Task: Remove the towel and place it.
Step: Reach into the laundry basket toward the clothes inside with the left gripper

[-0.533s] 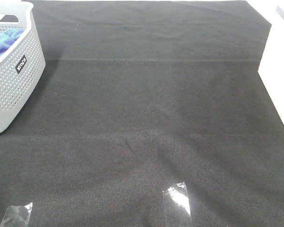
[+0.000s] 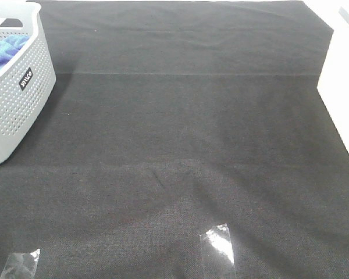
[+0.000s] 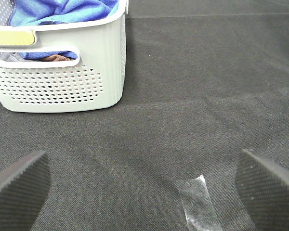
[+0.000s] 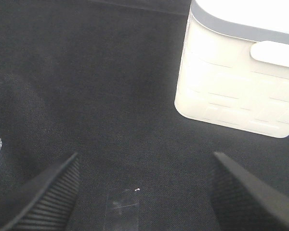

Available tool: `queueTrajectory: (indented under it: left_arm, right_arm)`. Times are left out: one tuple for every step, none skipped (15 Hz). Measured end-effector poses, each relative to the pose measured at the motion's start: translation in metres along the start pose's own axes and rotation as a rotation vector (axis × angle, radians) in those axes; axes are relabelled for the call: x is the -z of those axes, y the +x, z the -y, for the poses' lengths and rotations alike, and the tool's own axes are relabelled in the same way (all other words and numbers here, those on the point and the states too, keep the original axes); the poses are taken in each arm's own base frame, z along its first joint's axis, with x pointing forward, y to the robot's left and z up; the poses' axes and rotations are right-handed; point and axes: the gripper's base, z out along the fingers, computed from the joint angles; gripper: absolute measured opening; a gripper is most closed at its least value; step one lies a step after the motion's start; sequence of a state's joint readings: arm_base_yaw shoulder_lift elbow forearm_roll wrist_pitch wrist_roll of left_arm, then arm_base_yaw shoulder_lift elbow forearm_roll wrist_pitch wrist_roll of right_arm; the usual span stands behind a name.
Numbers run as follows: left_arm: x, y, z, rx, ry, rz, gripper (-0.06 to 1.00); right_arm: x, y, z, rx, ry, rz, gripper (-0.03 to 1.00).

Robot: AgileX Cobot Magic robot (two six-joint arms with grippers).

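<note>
Found nothing of the task done. Saw the towel [image 2: 4,51] bunched inside the grey perforated basket [image 2: 17,99] at the far left of the bench [image 2: 180,128], well apart from either arm, with blue folds heaped up to the rim and showing through the handle slot. Noted the left end effector [image 3: 140,159] spread wide and pinching nothing, poised over bare bench near the basket, above a strip of clear tape [image 3: 200,202]. Noted the right end effector [image 4: 145,159] likewise spread and empty, over the dark cloth near a white lidded box [image 4: 236,82] on the right side. Judged all the work left to do: reaching into the basket, closing on the towel, lifting it clear of the rim and laying it down. Could not tell the intended resting place.
</note>
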State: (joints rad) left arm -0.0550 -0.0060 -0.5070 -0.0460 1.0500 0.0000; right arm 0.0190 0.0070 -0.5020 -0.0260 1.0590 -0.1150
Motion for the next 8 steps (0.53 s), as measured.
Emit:
queueTrajectory:
  left_arm:
    - [0.0,0.0,0.0,0.0,0.0,0.0,0.99]
    - [0.0,0.0,0.0,0.0,0.0,0.0,0.99]
    - [0.0,0.0,0.0,0.0,0.0,0.0,0.99]
    - [0.0,0.0,0.0,0.0,0.0,0.0,0.99]
    - [0.0,0.0,0.0,0.0,0.0,0.0,0.99]
    - [0.0,0.0,0.0,0.0,0.0,0.0,0.99]
    - [0.0,0.0,0.0,0.0,0.0,0.0,0.99]
    - [0.0,0.0,0.0,0.0,0.0,0.0,0.99]
  right_arm:
    - [0.0,0.0,0.0,0.0,0.0,0.0,0.7]
    - [0.0,0.0,0.0,0.0,0.0,0.0,0.7]
    - [0.0,0.0,0.0,0.0,0.0,0.0,0.7]
    - [0.0,0.0,0.0,0.0,0.0,0.0,0.7]
    - [0.0,0.0,0.0,0.0,0.0,0.0,0.7]
    - [0.0,0.0,0.0,0.0,0.0,0.0,0.7]
    - [0.0,0.0,0.0,0.0,0.0,0.0,0.7]
    - [0.0,0.0,0.0,0.0,0.0,0.0,0.7]
